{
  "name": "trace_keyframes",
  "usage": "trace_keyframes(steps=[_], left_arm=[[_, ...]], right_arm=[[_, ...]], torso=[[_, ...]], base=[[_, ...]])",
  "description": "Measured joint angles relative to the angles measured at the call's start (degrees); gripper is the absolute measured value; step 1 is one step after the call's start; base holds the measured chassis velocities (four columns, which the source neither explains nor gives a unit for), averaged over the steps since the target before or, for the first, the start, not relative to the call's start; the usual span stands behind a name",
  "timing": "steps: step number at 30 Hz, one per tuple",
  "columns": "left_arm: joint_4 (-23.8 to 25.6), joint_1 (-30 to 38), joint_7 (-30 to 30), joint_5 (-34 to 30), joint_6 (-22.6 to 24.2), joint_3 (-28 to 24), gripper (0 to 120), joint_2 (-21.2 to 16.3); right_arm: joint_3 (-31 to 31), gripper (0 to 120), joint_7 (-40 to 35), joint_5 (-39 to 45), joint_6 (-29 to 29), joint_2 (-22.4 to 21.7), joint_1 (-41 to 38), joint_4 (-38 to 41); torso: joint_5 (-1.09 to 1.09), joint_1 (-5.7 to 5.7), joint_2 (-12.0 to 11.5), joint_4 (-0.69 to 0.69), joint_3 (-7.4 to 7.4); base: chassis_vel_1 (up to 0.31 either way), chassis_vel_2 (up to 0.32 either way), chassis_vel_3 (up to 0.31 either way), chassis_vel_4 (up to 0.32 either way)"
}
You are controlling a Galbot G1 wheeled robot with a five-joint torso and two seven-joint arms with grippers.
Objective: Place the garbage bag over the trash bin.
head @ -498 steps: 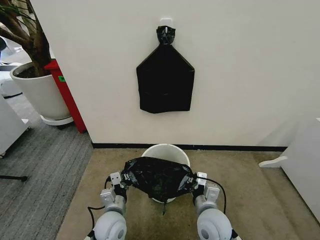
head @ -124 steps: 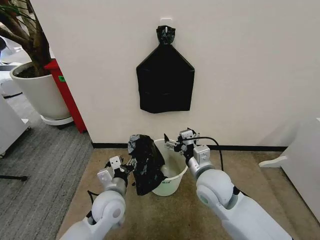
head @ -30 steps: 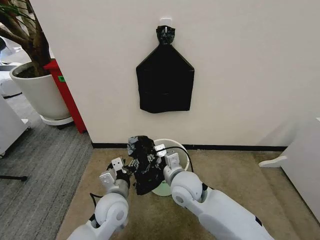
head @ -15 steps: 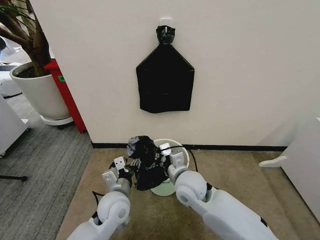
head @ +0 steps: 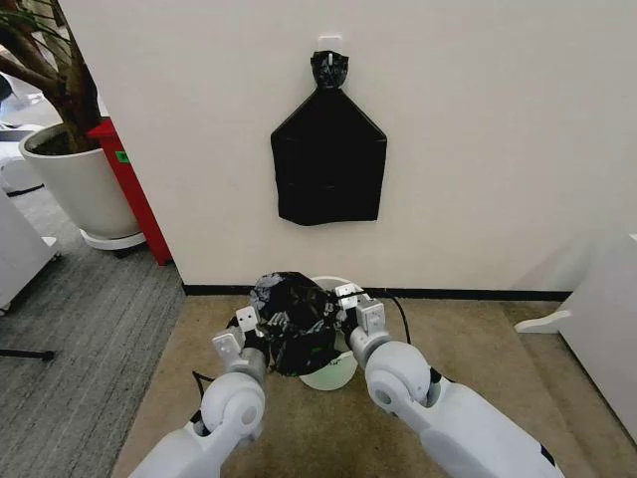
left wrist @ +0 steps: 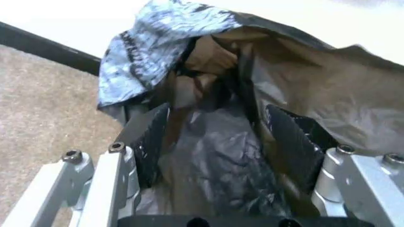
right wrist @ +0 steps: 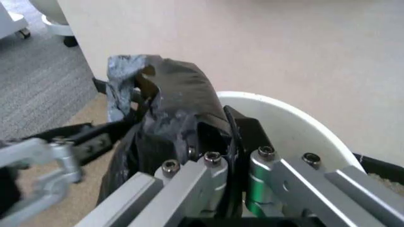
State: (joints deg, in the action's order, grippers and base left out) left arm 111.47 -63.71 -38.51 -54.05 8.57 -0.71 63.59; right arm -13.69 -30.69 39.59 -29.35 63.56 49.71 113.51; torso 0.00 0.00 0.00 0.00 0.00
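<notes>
The garbage bag, glossy crinkled black plastic, hangs bunched between my two grippers above the left part of the trash bin. The bin is a round cream-white tub by the wall, and its rim shows beside the bag. My right gripper is at the bag's right edge, and its jaws are pinched on a fold of plastic. My left gripper is at the bag's left side. Its fingers stand wide apart, with loose bag plastic lying between them.
A flat black bundle hangs from a wall hook straight above the bin. A large white plant pot and a red panel stand at the left. White furniture is at the right. Beige carpet surrounds the bin.
My right gripper has moved rightward with the bag's edge, spreading the bag wider over the bin. The left gripper has shifted slightly right and forward.
</notes>
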Motion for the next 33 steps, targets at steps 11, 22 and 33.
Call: trace_keyframes(steps=[11, 22, 33], left_arm=[[-3.08, 1.61, 0.03, -0.29, -0.04, -0.24, 61, 0.53], [-7.11, 3.38, 0.34, 0.32, -0.73, -0.70, 61, 2.20], [-7.08, 3.89, 0.50, 0.49, -1.06, -1.40, 61, 2.73]], right_arm=[[2.15, 0, 0.99, -0.62, 0.38, -0.08, 0.15, 0.08], [4.31, 0, 1.68, -0.59, 0.46, -1.13, 2.52, 2.03], [4.28, 0, 1.97, -1.03, 0.51, -0.81, 3.08, 2.15]], torso=[[0.00, 0.00, 0.00, 0.01, 0.00], [0.00, 0.00, 0.00, 0.00, 0.00], [0.00, 0.00, 0.00, 0.00, 0.00]], base=[[0.000, 0.000, 0.000, 0.000], [0.000, 0.000, 0.000, 0.000], [0.000, 0.000, 0.000, 0.000]])
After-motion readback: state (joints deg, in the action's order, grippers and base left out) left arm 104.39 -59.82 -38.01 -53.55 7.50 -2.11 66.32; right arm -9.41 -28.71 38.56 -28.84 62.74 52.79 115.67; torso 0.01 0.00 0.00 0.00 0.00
